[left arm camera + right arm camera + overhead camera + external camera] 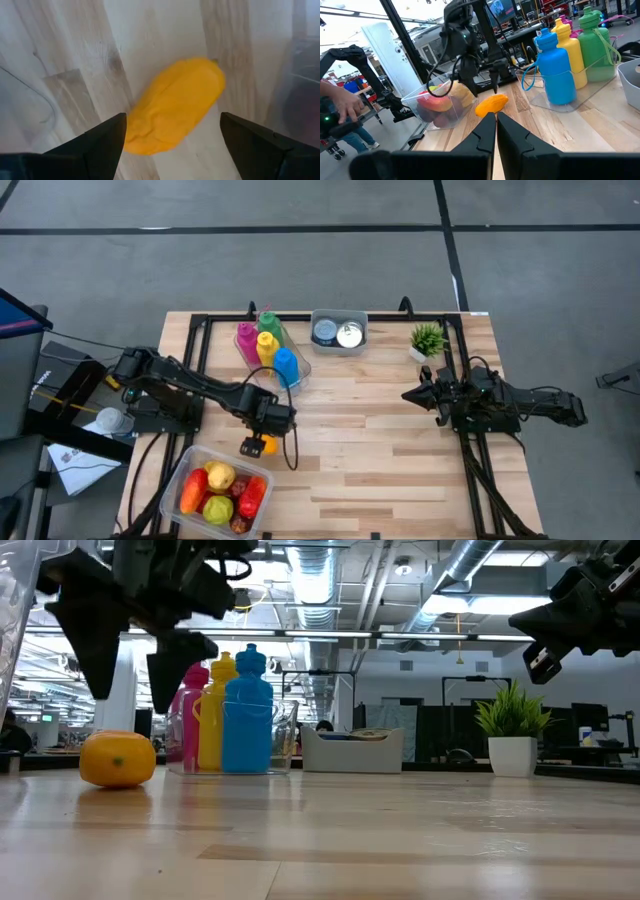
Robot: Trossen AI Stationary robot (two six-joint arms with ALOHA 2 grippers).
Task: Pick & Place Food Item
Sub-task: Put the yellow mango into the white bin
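Orange in colour, the fruit (266, 446) is seen lying on the wooden bench (400, 460), just at the 1 o'clock side of the clear bin (176, 476) of mixed fruit. The left gripper (253, 446) is held directly above it with fingers (100, 142) spread wide, apart from the fruit. The right gripper (412, 394) is kept at the bench's 3 o'clock side, raised, with fingers pressed together on nothing.
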